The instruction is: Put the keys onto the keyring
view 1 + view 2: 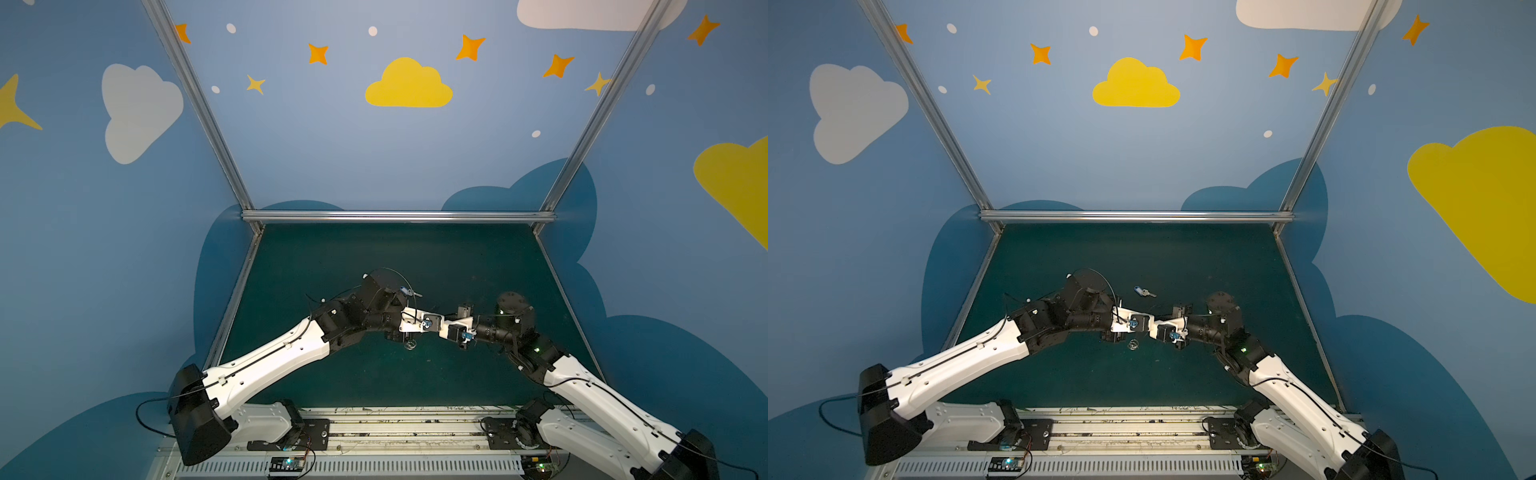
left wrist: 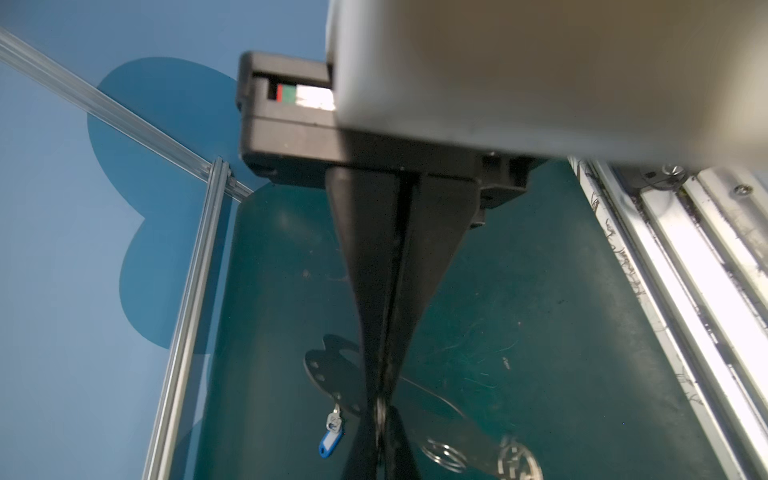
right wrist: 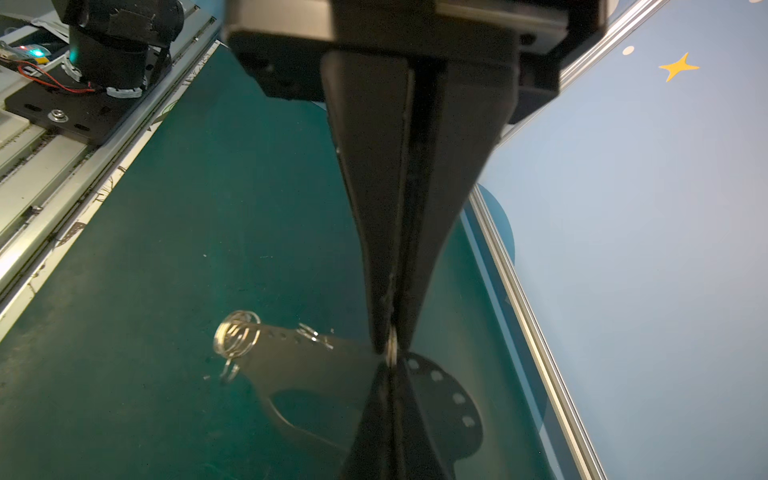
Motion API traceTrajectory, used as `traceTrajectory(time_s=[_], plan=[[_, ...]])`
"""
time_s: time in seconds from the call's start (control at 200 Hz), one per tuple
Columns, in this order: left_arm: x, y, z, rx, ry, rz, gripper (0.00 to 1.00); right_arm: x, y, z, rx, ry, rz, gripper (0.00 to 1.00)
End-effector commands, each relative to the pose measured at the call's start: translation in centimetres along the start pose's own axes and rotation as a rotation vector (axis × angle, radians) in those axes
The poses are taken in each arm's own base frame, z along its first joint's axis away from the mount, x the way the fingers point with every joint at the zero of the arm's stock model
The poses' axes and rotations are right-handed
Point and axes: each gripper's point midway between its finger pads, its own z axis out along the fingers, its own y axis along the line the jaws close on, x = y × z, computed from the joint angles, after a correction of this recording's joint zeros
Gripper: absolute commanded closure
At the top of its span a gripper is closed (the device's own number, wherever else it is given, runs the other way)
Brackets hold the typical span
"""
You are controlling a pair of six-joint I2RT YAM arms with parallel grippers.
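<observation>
Both wrist views show the two grippers meeting tip to tip above the green mat. My left gripper (image 2: 382, 409) is shut, with a silver bit of ring showing at its tips. My right gripper (image 3: 390, 349) is shut on the same silver ring. The grey keyring (image 3: 307, 365) hangs from that grip, off the mat. Its handle cut-out and loose split rings (image 3: 237, 338) are visible. It appears blurred in the left wrist view (image 2: 457, 419). The blue-headed key (image 1: 1144, 291) lies apart on the mat behind the grippers, also visible in the left wrist view (image 2: 331, 436). In both top views the wrists hide the fingertips.
The keyring's dark shadow with light hole spots (image 3: 449, 399) falls on the mat. One split ring (image 1: 410, 345) shows under the wrists. An aluminium rail (image 1: 395, 424) runs along the front edge. Frame bars (image 1: 395, 216) and blue walls close the back and sides.
</observation>
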Motion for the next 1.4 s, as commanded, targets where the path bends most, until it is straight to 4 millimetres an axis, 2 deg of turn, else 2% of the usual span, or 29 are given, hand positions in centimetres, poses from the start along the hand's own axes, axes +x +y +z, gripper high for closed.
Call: traceTrajectory(time_s=[0.0, 0.16, 0.205, 0.305, 0.421, 0.576, 0.776, 1.397], plan=[[-0.3, 0.0, -0.2, 0.009, -0.003, 0.002, 0.97, -2.1, -1.7, -0.6, 0.045, -0.044, -0.017, 1.00], [-0.8, 0.2, -0.4, 0.006, -0.031, -0.025, 0.96, -2.1, -2.1, -0.8, 0.076, -0.040, 0.006, 1.00], [-1.1, 0.5, -0.5, -0.002, -0.047, -0.053, 0.97, -1.9, -2.3, -0.9, 0.094, -0.029, 0.028, 0.91], [-1.8, 1.2, -1.2, -0.026, -0.130, -0.123, 0.96, -1.2, -2.7, -1.3, 0.147, -0.005, 0.091, 0.79], [-2.7, 2.3, -2.3, -0.047, -0.257, -0.210, 0.97, -0.6, -2.8, -1.7, 0.187, 0.003, 0.151, 0.73], [-3.9, 2.9, -3.2, -0.050, -0.389, -0.279, 0.97, -0.8, -2.7, -1.8, 0.182, -0.017, 0.203, 0.73], [-4.5, 3.3, -3.6, -0.068, -0.462, -0.316, 0.97, -1.4, -3.0, -1.7, 0.173, -0.054, 0.261, 0.74], [-4.7, 3.2, -4.2, -0.089, -0.506, -0.318, 0.97, -4.5, -3.9, -1.9, 0.107, -0.189, 0.361, 0.79]])
